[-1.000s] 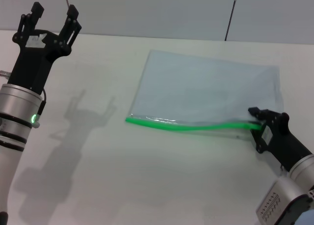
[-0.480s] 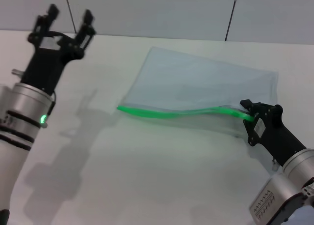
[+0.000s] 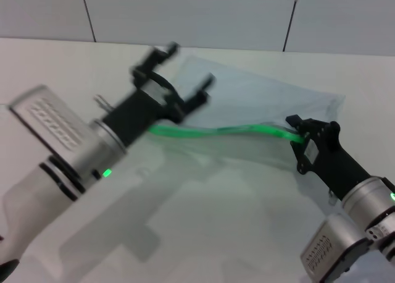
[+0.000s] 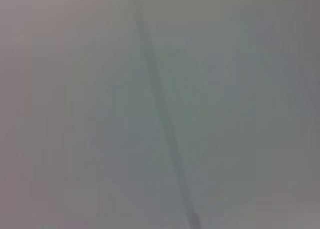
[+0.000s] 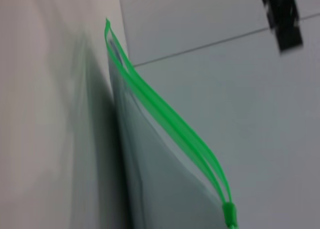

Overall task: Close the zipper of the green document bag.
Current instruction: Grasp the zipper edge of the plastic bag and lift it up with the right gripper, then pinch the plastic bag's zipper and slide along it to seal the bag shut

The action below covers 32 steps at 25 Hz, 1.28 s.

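Green zipper (image 3: pixel 222 131) runs left-right; right claw (image 3: pixel 300 136) pinches it, left claw (image 3: pixel 179 70) spread.

The green document bag (image 3: pixel 259 113) is a large flat pouch of translucent pale bluish-grey plastic. Its far part lies on the white tabletop (image 3: pixel 203 233), while its near long edge is raised off the surface and bowed. Along that edge runs the zipper (image 3: pixel 234 131), a thin bright green strip curving in a shallow wave from the bag's left corner to its right end. In the right wrist view the zipper (image 5: pixel 165 119) shows as two green tracks parted along most of their length, so the bag's mouth stands open; they meet at the small green slider (image 5: pixel 229 211) at one end.
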{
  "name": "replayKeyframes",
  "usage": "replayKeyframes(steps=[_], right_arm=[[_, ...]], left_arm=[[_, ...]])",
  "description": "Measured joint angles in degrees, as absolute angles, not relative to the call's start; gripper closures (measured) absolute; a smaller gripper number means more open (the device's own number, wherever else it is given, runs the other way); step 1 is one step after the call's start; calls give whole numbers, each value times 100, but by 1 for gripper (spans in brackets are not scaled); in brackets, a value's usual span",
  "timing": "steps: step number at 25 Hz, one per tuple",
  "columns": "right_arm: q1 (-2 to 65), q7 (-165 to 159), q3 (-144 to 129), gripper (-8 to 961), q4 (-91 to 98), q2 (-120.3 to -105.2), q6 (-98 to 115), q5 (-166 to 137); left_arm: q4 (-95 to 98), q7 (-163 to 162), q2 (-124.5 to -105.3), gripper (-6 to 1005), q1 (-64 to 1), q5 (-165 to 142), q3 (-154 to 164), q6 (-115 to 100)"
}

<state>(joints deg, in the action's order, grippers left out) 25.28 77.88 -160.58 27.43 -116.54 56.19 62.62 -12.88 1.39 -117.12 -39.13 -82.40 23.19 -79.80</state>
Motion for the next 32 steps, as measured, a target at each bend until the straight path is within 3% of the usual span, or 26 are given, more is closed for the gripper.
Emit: replayKeyframes(steps=[32], right_arm=[[2884,7736,-16429,901,2980,-11653,5634,6248]], left_arm=[[-1923,3136,-11778,168,-4265,-9018,2382,-7013]])
